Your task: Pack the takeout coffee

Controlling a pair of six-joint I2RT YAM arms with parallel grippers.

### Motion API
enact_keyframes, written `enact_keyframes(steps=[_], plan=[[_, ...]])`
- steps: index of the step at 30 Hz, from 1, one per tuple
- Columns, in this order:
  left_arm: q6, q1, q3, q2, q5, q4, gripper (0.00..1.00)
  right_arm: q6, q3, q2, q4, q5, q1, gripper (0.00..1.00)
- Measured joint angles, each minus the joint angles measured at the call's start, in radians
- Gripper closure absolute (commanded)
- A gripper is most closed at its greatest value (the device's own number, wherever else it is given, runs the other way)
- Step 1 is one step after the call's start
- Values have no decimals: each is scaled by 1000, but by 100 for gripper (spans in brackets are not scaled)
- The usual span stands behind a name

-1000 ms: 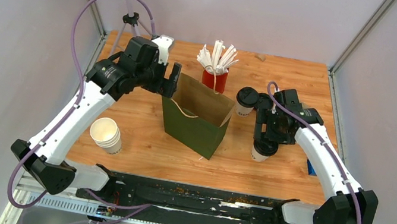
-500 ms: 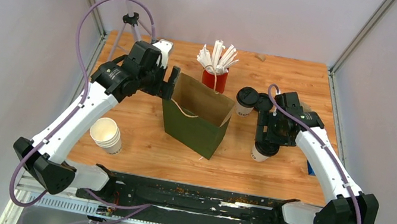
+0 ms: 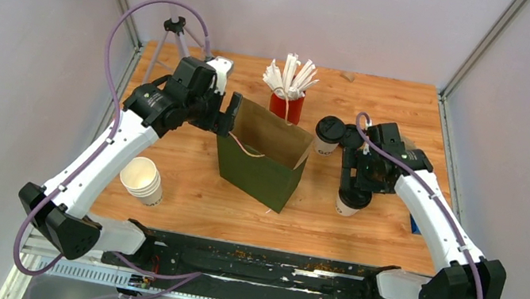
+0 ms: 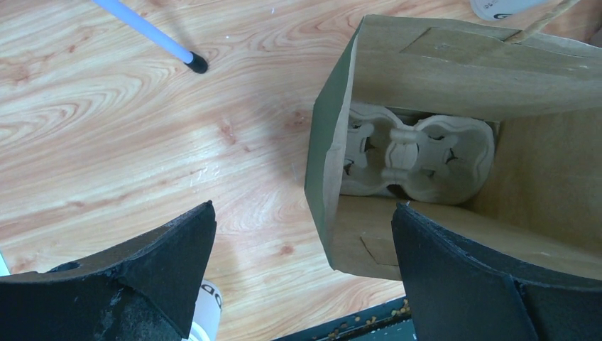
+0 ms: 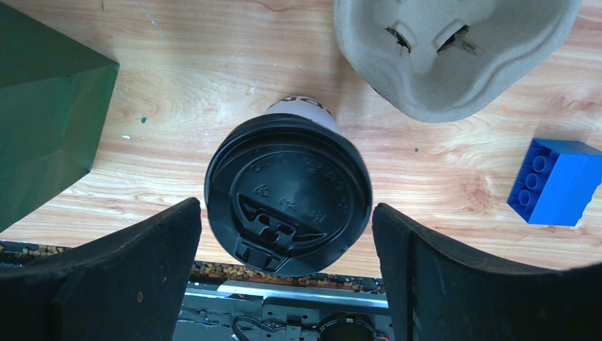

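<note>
A pulp tray point(image 4: 415, 160) is seen inside the green bag point(image 3: 258, 172), whose left wall is straddled by the spread left gripper point(image 4: 304, 207). The takeout coffee point(image 5: 287, 192) is stood right of the bag, within the spread right gripper point(image 5: 285, 206); contact cannot be made out.

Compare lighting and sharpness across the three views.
Top external: soft, even light, all sharp, faint shadows by the green bag. Left wrist: the left gripper's fingers dark at the bottom corners, the bag's inside dimmer. Right wrist: the takeout coffee's lid crisp, embossing clear.
</note>
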Motion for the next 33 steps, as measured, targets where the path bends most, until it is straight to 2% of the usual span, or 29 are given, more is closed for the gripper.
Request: enact_keyframes(steps=[14,33], plan=[[1,0,0,0,33,6,0,-50,-42,-127,64,-20,0,10],[4,0,0,-2,40,13,1,-3,-91,-76,87,-13,0,15]])
